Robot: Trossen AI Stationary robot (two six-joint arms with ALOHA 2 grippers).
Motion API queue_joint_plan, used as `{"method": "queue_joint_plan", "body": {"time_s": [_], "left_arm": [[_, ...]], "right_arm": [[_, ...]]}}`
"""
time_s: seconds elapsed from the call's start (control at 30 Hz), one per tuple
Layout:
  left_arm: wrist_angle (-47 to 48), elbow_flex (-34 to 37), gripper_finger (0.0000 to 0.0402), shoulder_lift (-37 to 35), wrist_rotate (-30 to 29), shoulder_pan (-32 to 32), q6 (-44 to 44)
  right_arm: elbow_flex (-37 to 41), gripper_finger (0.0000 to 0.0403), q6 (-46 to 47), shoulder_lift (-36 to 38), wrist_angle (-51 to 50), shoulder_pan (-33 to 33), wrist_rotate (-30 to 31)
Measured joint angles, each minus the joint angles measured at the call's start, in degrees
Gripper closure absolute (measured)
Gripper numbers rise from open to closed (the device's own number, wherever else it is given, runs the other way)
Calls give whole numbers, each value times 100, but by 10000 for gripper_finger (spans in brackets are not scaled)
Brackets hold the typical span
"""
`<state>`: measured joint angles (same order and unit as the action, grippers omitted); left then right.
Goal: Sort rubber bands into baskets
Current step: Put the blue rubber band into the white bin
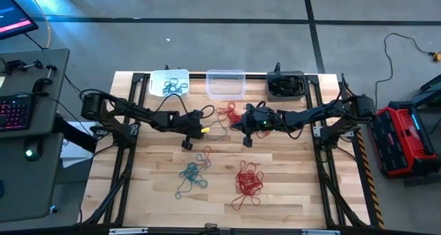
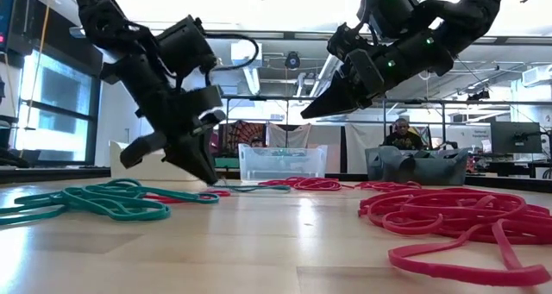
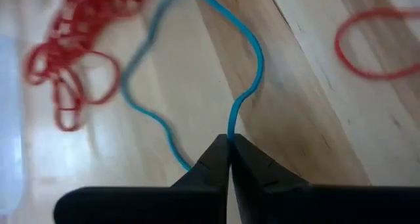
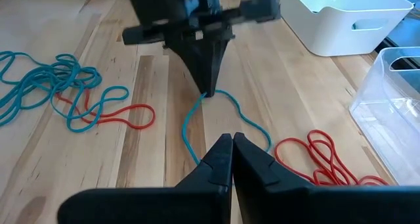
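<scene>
Red rubber bands (image 2: 457, 216) sprawl closest to the low camera, at the front of the wooden table (image 1: 289, 187), with a teal bunch (image 2: 95, 201) beside them. From above, these are the red pile (image 1: 248, 181) and the teal pile (image 1: 191, 176) on the near half of the table, a few red loops tangled at the teal pile's far edge.

One teal band (image 3: 197, 73) lies apart from both piles, nearer the middle of the table. The left gripper (image 3: 229, 152) has its fingers pressed together on this loop, pinching the strand between their tips while the rest of the loop lies on the wood. The right wrist view shows the same pinch from the other side, the left gripper's tips (image 4: 205, 86) pointing down onto the teal strand (image 4: 216, 129).

Just beside it, the right gripper (image 4: 232, 148) hangs above the table with its fingers fully closed and nothing between them. A small cluster of red bands (image 1: 227, 114) lies between the two grippers and the baskets.

Along the far edge stand three baskets in a row: a white basket (image 1: 153, 87) with teal bands inside, a clear basket (image 1: 225, 85) in the middle, and a dark grey basket (image 1: 286, 85) holding dark bands.
</scene>
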<state>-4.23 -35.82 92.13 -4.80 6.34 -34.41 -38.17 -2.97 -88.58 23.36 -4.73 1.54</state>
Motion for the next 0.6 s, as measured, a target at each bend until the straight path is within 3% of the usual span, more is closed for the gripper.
{"method": "queue_joint_plan", "body": {"time_s": [0.37, 0.47, 0.6], "left_arm": [[378, -1, 401, -1542, -112, 532, 1178], [473, -2, 401, -2016, -481, 755, 1674], [814, -2, 401, -2581, -1448, 1084, 2160]], "right_arm": [[0, 403, 1, 0, 1, 0, 0], [2, 403, -1, 0, -1, 0, 0], [0, 403, 1, 0, -1, 2, 0]]}}
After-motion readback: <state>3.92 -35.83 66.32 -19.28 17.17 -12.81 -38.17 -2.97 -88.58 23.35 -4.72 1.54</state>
